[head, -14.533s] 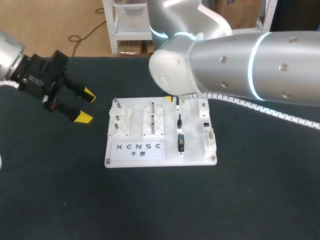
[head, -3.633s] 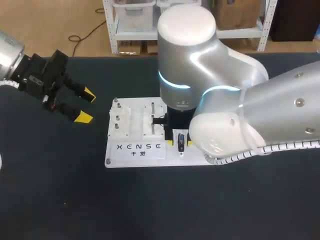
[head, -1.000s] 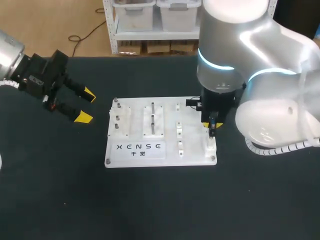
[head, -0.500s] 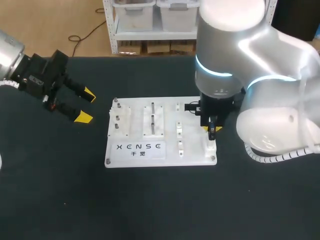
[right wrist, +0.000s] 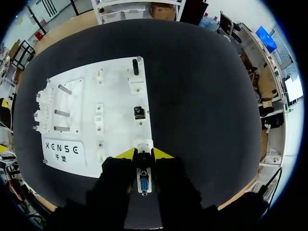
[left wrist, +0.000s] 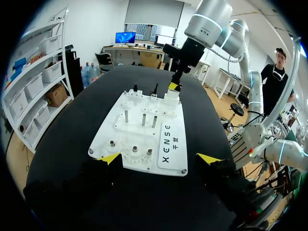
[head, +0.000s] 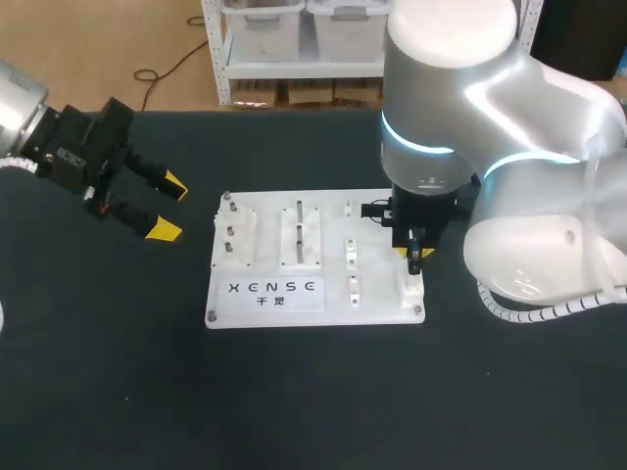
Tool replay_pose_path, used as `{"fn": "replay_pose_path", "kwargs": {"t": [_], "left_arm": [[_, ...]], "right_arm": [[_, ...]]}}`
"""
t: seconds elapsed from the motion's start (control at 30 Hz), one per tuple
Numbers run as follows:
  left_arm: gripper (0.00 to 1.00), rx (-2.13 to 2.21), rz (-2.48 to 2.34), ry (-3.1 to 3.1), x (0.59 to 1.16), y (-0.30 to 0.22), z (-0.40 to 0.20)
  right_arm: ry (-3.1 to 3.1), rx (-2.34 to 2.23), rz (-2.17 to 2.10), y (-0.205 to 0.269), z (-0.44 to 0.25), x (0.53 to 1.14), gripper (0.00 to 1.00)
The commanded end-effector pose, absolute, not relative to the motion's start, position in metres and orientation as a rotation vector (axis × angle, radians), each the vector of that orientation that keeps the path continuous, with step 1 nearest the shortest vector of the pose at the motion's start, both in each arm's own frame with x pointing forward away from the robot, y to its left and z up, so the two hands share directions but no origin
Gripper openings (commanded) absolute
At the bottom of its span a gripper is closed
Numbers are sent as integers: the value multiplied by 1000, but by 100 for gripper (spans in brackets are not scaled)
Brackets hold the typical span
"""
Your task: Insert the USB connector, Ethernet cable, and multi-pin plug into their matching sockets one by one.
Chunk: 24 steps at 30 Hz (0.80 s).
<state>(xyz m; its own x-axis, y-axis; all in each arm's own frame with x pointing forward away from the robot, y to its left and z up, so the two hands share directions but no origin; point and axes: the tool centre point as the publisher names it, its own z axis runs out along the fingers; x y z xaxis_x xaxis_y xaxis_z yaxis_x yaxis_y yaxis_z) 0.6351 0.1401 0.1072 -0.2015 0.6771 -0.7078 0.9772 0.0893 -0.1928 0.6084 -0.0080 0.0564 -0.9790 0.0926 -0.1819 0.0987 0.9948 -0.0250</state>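
Multi-pin plug (right wrist: 143,185): blue-faced, clamped between the yellow tips of the right end effector (right wrist: 143,155), directly above the white socket block (right wrist: 143,143) on the right edge of the white board (head: 313,315); contact with the socket cannot be told. Left end effector (head: 168,207): fingers spread wide, holding nothing, over the dark worktop (head: 294,392) well left of the board.

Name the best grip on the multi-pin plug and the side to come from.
Grip the multi-pin plug across its two long flat sides, straight down from above, as the right gripper holds it now. Its body is narrow and upright, so the grip sits flat, leaving the lower end free for the socket.
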Motion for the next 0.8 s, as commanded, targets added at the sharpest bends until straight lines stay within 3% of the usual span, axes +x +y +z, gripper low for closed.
{"fn": "replay_pose_path", "kwargs": {"t": [0.03, 0.8], "left_arm": [[100, 1623, -906, 1929, 635, 141, 106], [100, 1623, -906, 1929, 635, 141, 106]], "right_arm": [[2951, 144, -52, -8, 55, 609, 0], [2954, 145, -60, -9, 50, 614, 0]]}}
